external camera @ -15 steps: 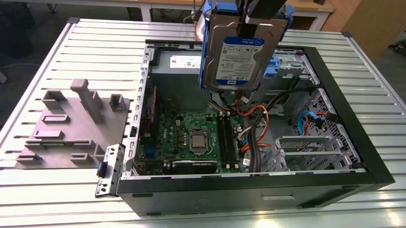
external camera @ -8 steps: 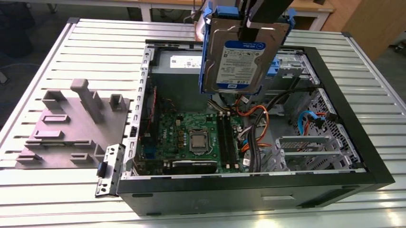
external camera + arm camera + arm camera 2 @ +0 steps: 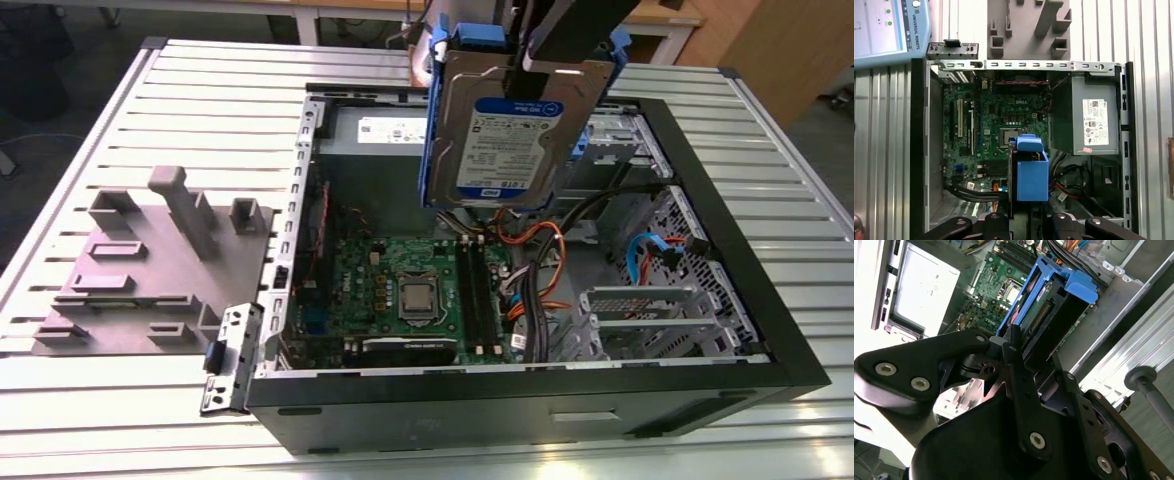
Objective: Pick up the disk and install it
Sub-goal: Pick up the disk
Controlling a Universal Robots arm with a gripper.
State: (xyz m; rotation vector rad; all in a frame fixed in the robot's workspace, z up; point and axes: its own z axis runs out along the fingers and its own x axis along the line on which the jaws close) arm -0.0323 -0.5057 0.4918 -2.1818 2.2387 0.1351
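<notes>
The disk (image 3: 497, 140) is held on edge, clamped in the closed gripper (image 3: 558, 80), apparently by its flat faces, though the rear finger is hidden. It is hung above the open computer case (image 3: 747, 300), over the motherboard (image 3: 400, 290) and beside the power supply (image 3: 1089, 120). A grey fixture (image 3: 147, 270) lies on the slatted table (image 3: 107, 420) at the exterior view's left.

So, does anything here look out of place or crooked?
Only the disk: it hangs tilted on edge in the end effector above the open computer case, not seated in any bay. Nothing looks spilled or damaged.
</notes>
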